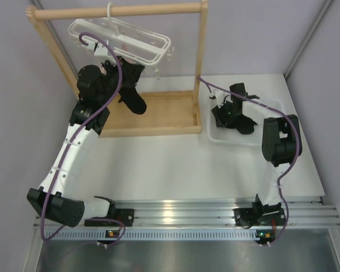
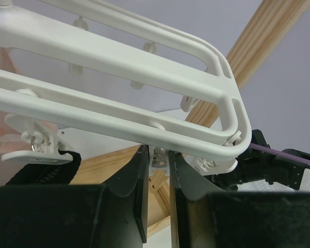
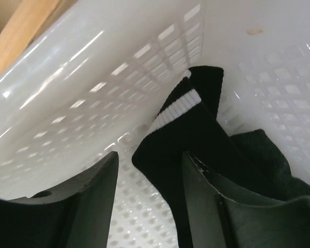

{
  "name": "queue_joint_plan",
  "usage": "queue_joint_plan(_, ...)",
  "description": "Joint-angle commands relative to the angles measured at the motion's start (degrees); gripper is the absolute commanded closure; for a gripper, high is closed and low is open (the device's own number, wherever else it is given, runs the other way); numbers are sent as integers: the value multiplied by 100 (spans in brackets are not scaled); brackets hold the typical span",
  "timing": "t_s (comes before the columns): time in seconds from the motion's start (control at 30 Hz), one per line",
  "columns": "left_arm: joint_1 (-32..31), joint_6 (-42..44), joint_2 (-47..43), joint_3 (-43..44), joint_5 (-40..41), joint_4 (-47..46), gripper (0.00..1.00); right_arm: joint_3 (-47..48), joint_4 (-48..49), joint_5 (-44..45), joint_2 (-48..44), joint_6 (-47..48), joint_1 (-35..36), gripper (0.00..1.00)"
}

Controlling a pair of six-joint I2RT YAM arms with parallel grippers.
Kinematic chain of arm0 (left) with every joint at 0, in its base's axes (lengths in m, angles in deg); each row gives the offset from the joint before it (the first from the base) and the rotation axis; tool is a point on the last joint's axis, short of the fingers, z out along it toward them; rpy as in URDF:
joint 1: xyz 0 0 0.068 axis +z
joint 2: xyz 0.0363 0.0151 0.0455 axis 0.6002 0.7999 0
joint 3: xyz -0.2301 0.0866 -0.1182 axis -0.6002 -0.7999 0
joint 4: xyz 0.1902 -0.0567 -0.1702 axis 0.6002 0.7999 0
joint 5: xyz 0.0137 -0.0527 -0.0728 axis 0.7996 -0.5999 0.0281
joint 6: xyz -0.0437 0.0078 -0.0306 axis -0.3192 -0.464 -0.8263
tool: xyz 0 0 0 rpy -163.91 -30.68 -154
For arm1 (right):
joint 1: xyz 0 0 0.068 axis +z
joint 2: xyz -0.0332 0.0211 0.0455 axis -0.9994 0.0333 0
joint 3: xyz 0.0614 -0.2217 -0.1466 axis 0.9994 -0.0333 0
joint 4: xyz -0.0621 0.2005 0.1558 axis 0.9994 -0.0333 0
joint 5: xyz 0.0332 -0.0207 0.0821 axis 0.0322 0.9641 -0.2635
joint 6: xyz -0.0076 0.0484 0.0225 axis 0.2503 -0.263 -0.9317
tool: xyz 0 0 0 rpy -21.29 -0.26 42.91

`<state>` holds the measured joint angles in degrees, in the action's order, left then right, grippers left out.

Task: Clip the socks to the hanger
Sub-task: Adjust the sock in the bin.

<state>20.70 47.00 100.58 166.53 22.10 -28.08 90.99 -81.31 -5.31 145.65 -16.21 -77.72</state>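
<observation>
**Squeeze the clip, then fetch the next sock**

The socks (image 3: 196, 134) we need next lie black and floppy in the white basket (image 3: 93, 77). One has white stripes on its cuff. Our right pincer (image 3: 150, 157) hangs just above them with its fingers wide apart. The striped sock lies under the gap between them.

One more sock, the hanging sock (image 1: 133, 93), dangles under the hanger (image 2: 119, 67), just beside our left pincer (image 2: 159, 151). That pincer is tucked up under the end of the hanger. It is squeezed almost shut, with a small white clip (image 2: 159, 161) between its fingers. The hanger hangs from the wooden rack (image 1: 158, 113).

We think there are two jobs now: open the clip and bring a sock to it. The right pincer should go straight down and pinch only the striped cuff, not two socks and not the holes in the basket. The left pincer should squeeze gently, so the hanger does not swing. When the cuff is inside the clip's mouth, we should let go of the clip first, then the sock.
</observation>
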Motion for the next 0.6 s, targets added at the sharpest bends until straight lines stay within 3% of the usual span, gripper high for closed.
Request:
queue_joint_plan(0.0,36,60,-76,28,-7,-87,100,281,338,281,321,-231,105,49)
queue_joint_plan(0.1,45,78,-76,37,1,-60,100,325,365,362,392,-239,9,60)
queue_joint_plan(0.13,45,78,-85,45,1,-43,100,326,374,353,375,-283,-35,76)
queue_joint_plan(0.17,54,78,-85,45,-7,-43,100,326,382,344,357,-283,-70,85)
queue_joint_plan(0.2,54,78,-85,45,-16,-34,100,360,365,344,296,-275,-131,100)
queue_joint_plan(0.37,54,43,-76,37,-34,-52,100,466,41,-208,-82,-292,-465,100)
queue_joint_plan(0.57,63,16,-94,10,-69,-69,100,844,-557,-1781,-337,-441,-1237,100)
